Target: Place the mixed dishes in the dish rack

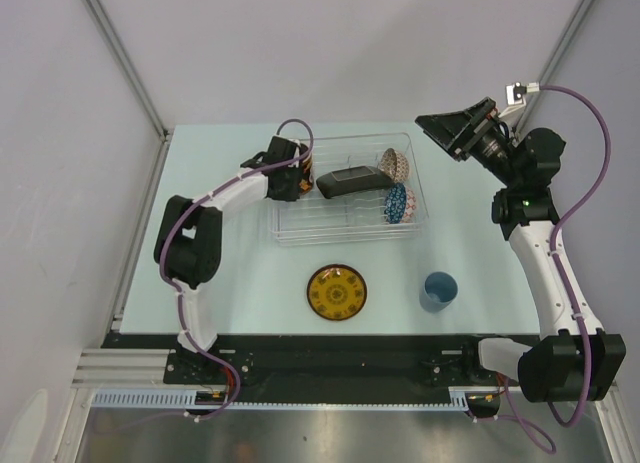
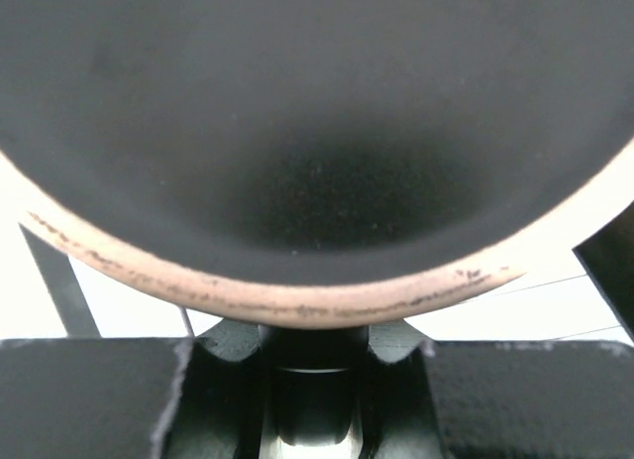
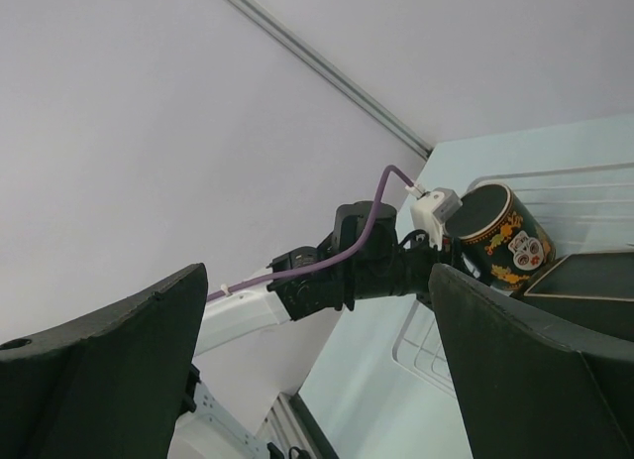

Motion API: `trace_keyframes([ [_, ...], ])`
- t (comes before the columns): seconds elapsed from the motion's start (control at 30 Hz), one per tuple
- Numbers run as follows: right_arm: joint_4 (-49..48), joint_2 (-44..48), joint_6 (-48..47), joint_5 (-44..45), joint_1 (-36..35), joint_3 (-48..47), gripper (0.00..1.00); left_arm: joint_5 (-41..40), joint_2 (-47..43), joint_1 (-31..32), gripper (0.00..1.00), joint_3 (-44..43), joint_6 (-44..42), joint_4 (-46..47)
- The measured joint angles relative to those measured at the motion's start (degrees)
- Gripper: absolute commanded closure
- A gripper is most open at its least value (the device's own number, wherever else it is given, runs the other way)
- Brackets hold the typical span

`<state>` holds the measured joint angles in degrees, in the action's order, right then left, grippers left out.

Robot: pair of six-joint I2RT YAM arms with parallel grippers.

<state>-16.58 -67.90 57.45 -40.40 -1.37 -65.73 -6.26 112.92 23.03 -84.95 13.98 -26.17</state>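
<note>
The left gripper [image 1: 297, 173] has its jaws drawn in narrow on the red-inside dark cup [image 3: 493, 231], which is tipped on its side so that its open mouth fills most of the left wrist view. It is held at the left end of the dish rack [image 1: 340, 233], probably to go down in the free slots there. Just right of those jaws, inside the rack, the black square floral plate [image 1: 350, 180] leans on edge. The beige patterned bowl [image 1: 395, 163] and blue patterned bowl [image 1: 398, 204] stand beyond it. The yellow-brown saucer [image 1: 337, 292] and light blue cup [image 1: 438, 290] wait on the table [image 1: 250, 283], well apart from either pair of jaws. The right gripper [image 1: 452, 133], spread wide and holding nothing, is raised just right of the rack, likely to keep clear.
</note>
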Motion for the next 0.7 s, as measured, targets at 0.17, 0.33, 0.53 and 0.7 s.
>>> trace_keyframes([
  [0.17,-0.02,0.00,0.44,0.00,-0.02,0.26,0.00,0.55,0.11,0.04,1.00,0.44,1.51,1.22],
  [0.33,-0.11,0.00,0.96,0.00,-0.02,0.26,0.00,0.46,0.63,0.07,1.00,0.57,1.46,2.56],
  [0.53,-0.92,0.00,1.44,0.00,-0.02,0.26,0.00,-0.24,1.86,0.07,0.78,0.59,0.13,5.16],
  [0.7,-1.90,-0.07,2.80,0.00,-0.02,0.26,0.00,-1.09,2.12,0.11,0.51,0.61,-2.51,5.14],
])
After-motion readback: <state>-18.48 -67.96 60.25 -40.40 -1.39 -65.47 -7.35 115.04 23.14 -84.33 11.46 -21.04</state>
